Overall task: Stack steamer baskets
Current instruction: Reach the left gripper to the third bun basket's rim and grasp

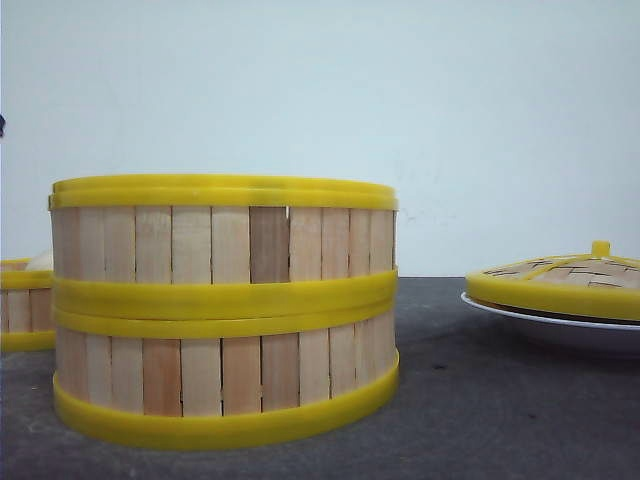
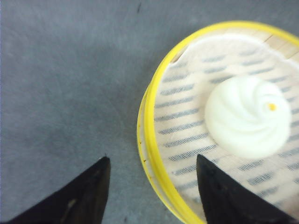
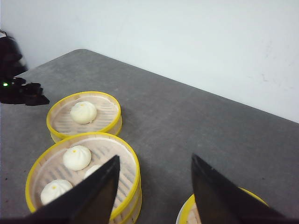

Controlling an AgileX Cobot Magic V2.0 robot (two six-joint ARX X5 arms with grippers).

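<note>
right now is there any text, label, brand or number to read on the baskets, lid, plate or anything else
None: no words, numbers or logos show in any view.
Stacked steamer baskets: plain slats and yellow rims.
Single steamer basket: unmarked.
Lid and plate: unmarked.
Dark device: only a green light, nothing to read.

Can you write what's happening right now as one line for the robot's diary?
stack: two steamer baskets stacked | third basket: apart, one bun | left gripper: open above its rim | right gripper: open, empty | lid: on plate

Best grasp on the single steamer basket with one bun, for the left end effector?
Grip the round slatted-wood steamer basket with yellow rims across its near wall: one finger inside, one outside, coming straight down. The left end effector is open and roughly straddles that rim. The white bun sits toward the centre, so the inner finger probably clears it.
</note>
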